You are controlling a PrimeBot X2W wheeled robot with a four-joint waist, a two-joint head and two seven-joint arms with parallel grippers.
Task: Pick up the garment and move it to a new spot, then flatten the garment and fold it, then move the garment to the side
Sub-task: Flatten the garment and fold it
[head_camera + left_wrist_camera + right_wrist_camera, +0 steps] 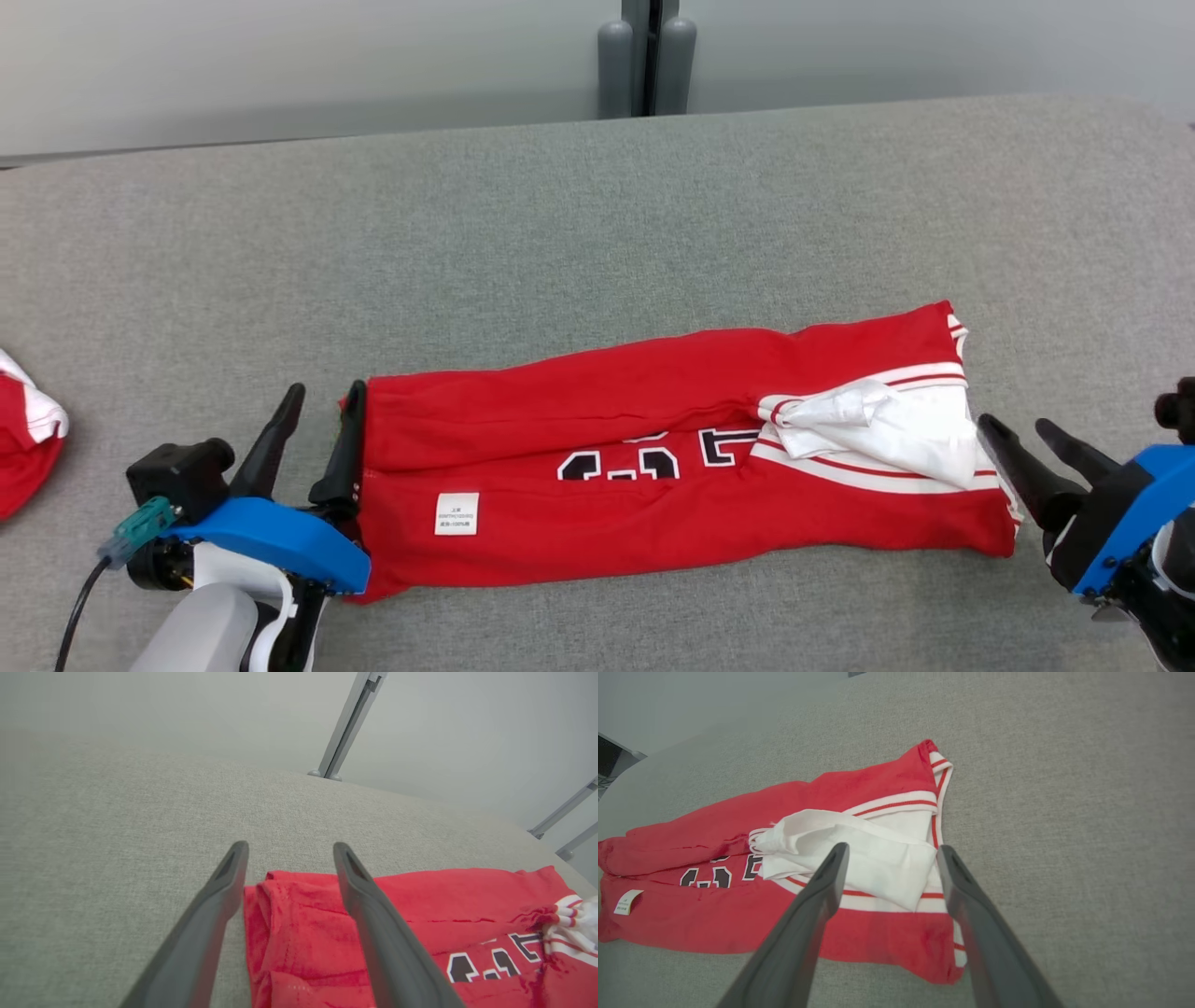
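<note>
The garment is a red jersey with white trim and black lettering, folded into a long band across the grey surface. My left gripper stands open at its left end, one finger held above the red edge; in the left wrist view the left gripper straddles the folded corner of the garment. At the right end my right gripper is open with nothing held. In the right wrist view the right gripper hovers over the white part of the garment.
Another red and white cloth lies at the far left edge. The grey padded table stretches wide behind the jersey. A grey post stands beyond the far edge against a pale wall.
</note>
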